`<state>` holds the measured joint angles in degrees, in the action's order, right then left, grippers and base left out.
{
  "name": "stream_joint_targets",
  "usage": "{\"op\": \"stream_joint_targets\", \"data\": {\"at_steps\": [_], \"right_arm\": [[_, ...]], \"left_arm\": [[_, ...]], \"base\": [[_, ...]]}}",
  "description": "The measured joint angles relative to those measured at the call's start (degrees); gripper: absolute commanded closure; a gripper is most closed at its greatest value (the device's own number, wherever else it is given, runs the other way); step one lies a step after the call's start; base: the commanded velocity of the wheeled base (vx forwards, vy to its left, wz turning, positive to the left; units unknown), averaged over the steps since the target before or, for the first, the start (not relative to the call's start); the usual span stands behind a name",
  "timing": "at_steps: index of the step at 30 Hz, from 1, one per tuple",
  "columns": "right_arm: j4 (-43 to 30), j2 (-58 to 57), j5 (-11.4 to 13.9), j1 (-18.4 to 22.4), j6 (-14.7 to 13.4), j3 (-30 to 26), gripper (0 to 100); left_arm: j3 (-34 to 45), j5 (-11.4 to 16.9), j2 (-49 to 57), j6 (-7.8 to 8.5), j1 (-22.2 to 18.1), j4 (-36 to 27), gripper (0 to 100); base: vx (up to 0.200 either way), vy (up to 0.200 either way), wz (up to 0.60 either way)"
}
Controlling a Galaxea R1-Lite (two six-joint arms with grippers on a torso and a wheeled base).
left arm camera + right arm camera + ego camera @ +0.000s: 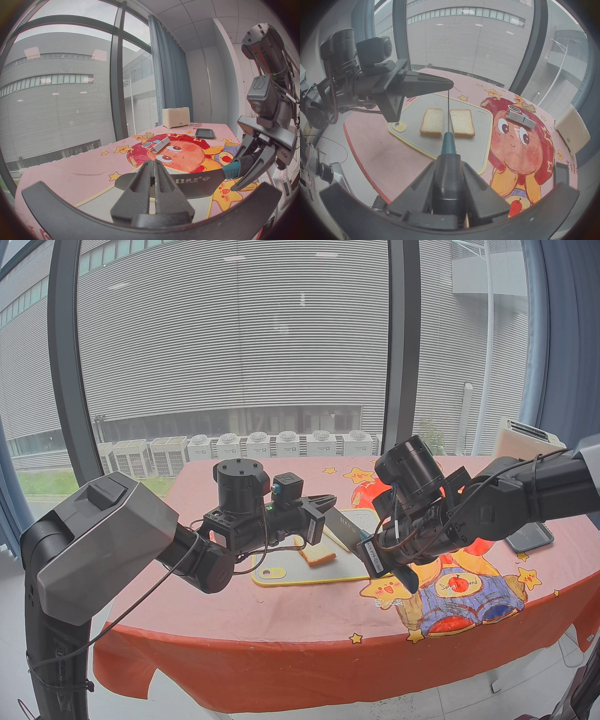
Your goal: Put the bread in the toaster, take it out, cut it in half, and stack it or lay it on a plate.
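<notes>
Bread (pixel 317 552) in the head view is 1 pale, brown-crusted piece on the grey cutting board (pixel 281 571) at mid-table, half hidden by the left gripper (pixel 328 502) and right gripper (pixel 375 552), which meet over it at a knife (pixel 344 524). The left wrist view adds the left gripper's fingers (pixel 142 175) pinched together on the flat dark blade and the right gripper's clasping the teal handle, with the boxy beige toaster (pixel 176 117) and dark square plate (pixel 204 133) further back. The right wrist view reveals the bread as 2 halves side by side, slightly apart, with the blade edge-on in line with their gap.
</notes>
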<state>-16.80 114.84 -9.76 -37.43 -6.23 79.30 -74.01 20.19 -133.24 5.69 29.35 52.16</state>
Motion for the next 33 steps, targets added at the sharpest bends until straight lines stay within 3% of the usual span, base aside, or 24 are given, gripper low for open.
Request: {"op": "stream_joint_targets", "data": {"at_steps": [11, 19, 33], "right_arm": [[-0.1, -2.5, -0.3, 0.3, -0.1, -0.8, 100], [-0.3, -3.9, -0.5, 0.4, 0.0, -1.9, 100], [-0.3, -6.4, -1.3, 0.0, 0.1, -3.9, 100]], "left_arm": [[4.2, -1.0, 5.0, 0.07, -1.7, 1.2, 100], [11.5, -1.0, 13.8, -0.30, -6.5, 1.5, 100], [36.5, -0.4, 28.4, -0.94, -15.5, 7.8, 100]], "base": [[0.000, 0.000, 0.00], [0.000, 0.000, 0.00], [0.000, 0.000, 0.00]]}}
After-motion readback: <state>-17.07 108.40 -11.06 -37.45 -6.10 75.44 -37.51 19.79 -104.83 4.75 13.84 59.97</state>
